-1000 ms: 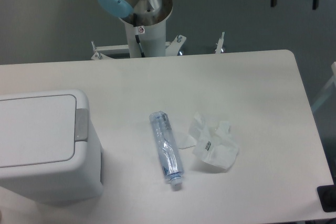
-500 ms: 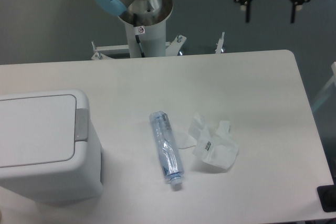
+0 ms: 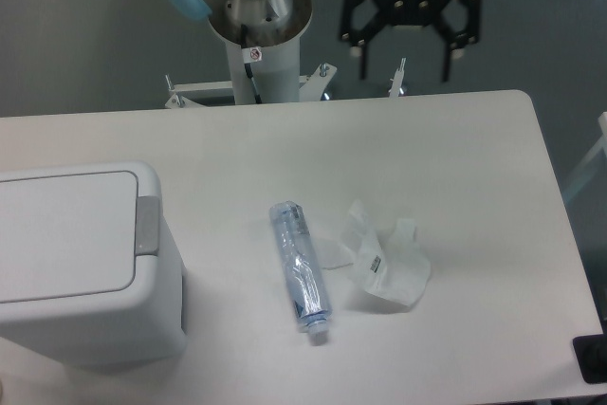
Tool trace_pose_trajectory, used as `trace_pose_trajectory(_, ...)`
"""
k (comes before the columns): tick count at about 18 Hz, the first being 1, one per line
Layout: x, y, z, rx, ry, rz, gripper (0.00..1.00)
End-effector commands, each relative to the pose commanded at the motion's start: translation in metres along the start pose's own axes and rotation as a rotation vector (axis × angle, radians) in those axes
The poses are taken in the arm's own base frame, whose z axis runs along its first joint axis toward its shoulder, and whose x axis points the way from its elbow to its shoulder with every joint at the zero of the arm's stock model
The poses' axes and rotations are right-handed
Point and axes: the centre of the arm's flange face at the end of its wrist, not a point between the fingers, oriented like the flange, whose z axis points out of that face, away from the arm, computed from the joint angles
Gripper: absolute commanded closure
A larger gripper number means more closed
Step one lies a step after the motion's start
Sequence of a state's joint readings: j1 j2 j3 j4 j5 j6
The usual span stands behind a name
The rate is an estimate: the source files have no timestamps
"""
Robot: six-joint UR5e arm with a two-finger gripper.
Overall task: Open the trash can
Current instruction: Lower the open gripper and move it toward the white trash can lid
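Grey floor is showing behind the white table (image 3: pixel 474 149), where the gripper (image 3: pixel 405 71) is hanging past the far edge with fingers spread wide and empty, while the bin (image 3: pixel 81 263) is sitting at the near left corner, lid shut, tab (image 3: pixel 146 225) facing right.

My claw (image 3: pixel 404 73): spread wide, above the tabletop's (image 3: pixel 455 149) far edge.
Trash can (image 3: pixel 81 263): lid down, left.
Bottle (image 3: pixel 301 270): lying beside crumpled wrapper (image 3: pixel 384 263).

Robotics lab — arm pedestal (image 3: pixel 258 40) bolted behind plain white table (image 3: pixel 455 158), grey floor (image 3: pixel 76 35).
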State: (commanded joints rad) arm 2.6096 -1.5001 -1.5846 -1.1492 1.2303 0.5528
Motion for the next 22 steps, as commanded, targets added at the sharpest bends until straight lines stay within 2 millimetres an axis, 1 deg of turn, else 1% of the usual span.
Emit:
trace_pose_trajectory(2,0.019,-0.011,0.016,0.011,0.022,-0.039,0.00)
trace_pose_trajectory(4,0.043,-0.020,0.037,0.007,0.056,-0.039,0.00)
trace_pose_trajectory(5,0.050,-0.023,0.046,0.000,0.068,-0.051,0.00)
trace_pose_trajectory(9,0.074,-0.035,0.067,0.010,0.093,-0.123,0.00)
trace_pose_trajectory(10,0.078,-0.038,0.071,0.016,0.099,-0.148,0.00)
trace_pose_trajectory(13,0.090,-0.042,0.095,0.005,0.130,-0.227,0.00)
trace_pose_trajectory(16,0.097,-0.046,0.101,0.018,0.161,-0.264,0.00)
trace_pose_trajectory(18,0.098,-0.047,0.105,0.017,0.176,-0.264,0.00)
trace_pose_trajectory(22,0.110,-0.047,0.122,-0.008,0.195,-0.263,0.00)
